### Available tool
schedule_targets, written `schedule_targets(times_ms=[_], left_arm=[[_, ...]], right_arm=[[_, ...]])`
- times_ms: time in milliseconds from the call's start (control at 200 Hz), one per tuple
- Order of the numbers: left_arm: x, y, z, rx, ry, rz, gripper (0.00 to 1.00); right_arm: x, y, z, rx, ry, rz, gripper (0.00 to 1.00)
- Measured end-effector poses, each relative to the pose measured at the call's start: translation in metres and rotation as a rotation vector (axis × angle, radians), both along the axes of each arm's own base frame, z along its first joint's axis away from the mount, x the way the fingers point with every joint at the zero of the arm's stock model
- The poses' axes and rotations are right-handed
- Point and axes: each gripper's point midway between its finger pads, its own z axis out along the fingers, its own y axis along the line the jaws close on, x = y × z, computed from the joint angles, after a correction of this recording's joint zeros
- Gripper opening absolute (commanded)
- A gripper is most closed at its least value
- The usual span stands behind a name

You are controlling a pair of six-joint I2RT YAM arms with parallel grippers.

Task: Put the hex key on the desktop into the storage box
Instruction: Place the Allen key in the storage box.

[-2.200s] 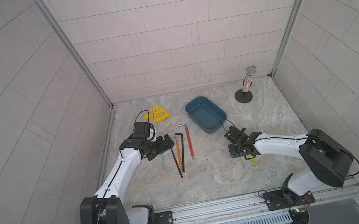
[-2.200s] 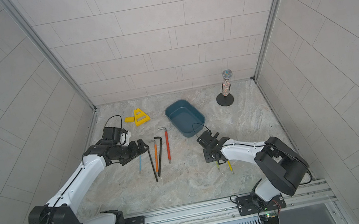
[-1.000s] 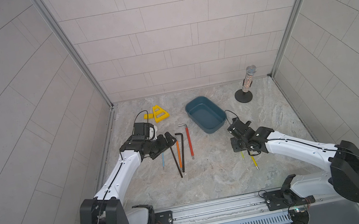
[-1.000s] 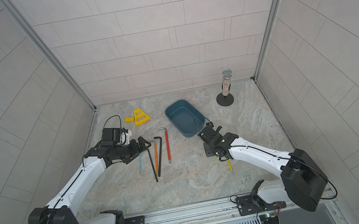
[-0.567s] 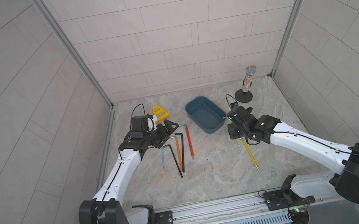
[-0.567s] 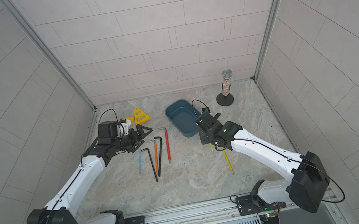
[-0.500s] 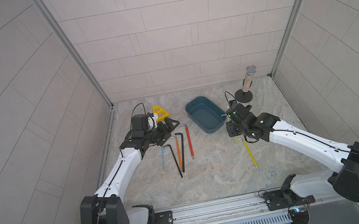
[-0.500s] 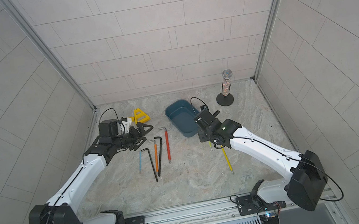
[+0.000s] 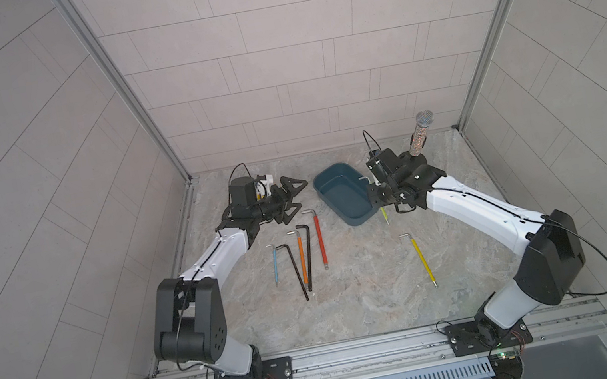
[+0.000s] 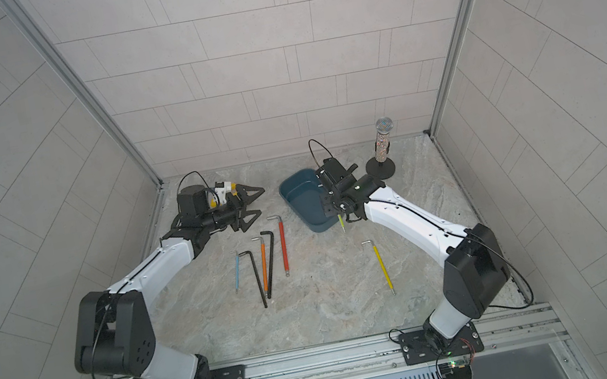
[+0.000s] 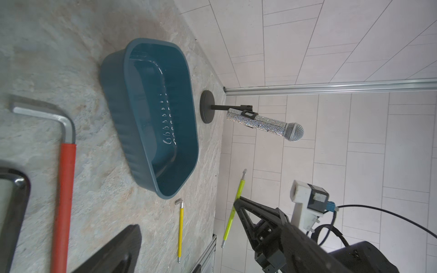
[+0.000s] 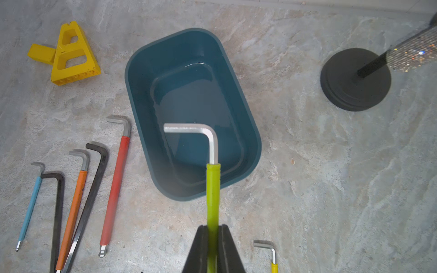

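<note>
Hex key [image 12: 212, 189] now abv storage box [image 12: 139, 94]

We take this for a robotics lab cell: grey tiled walls [image 9: 290, 53] close in a marble-patterned desktop [image 9: 376, 300] on the left, right and far sides, and a left arm [image 9: 216, 256] and right arm [image 9: 479, 214] are bolted to an aluminium rail [image 9: 365, 357] along the near edge.

A microphone [image 9: 422, 133] with a glittering speckled handle and a mesh head leans slightly on a short black stem. The stem rises from a round black base [image 12: 354, 80] near the back right corner of the grey tiled walls [image 9: 270, 57]. The right wrist view shows a yellow plastic triangular frame [image 12: 78, 75] with two cut-outs lying flat. A smaller yellow block [image 12: 41, 54] touches its side. An aluminium rail [image 9: 364, 352] runs along the front.
</note>
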Motion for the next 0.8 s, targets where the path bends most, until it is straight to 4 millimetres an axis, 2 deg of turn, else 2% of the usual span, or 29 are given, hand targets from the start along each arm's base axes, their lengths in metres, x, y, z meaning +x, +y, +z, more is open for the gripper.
schedule_targets(times_ms=[170, 270, 435, 550, 710, 800], left_arm=[[0.024, -0.006, -0.009, -0.043, 0.019, 0.005, 1.00], [0.029, -0.008, -0.019, -0.058, 0.050, 0.006, 1.00], [0.029, -0.009, -0.026, -0.075, 0.072, 0.013, 1.00], [0.028, -0.009, -0.030, -0.081, 0.083, 0.017, 1.00], [0.027, -0.008, -0.033, -0.088, 0.095, 0.021, 1.00], [0.027, -0.009, -0.032, -0.093, 0.099, 0.023, 1.00]], right_arm=[[0.027, 0.007, -0.014, 0.003, 0.029, 0.015, 0.00], [0.043, 0.013, -0.021, -0.002, 0.040, 0.028, 0.00], [0.077, 0.028, -0.036, -0.009, 0.044, 0.055, 0.00], [0.091, 0.033, -0.048, -0.019, 0.060, 0.065, 0.00], [0.127, 0.040, -0.064, -0.033, 0.048, 0.072, 0.00], [0.139, 0.043, -0.082, -0.047, 0.067, 0.079, 0.00]])
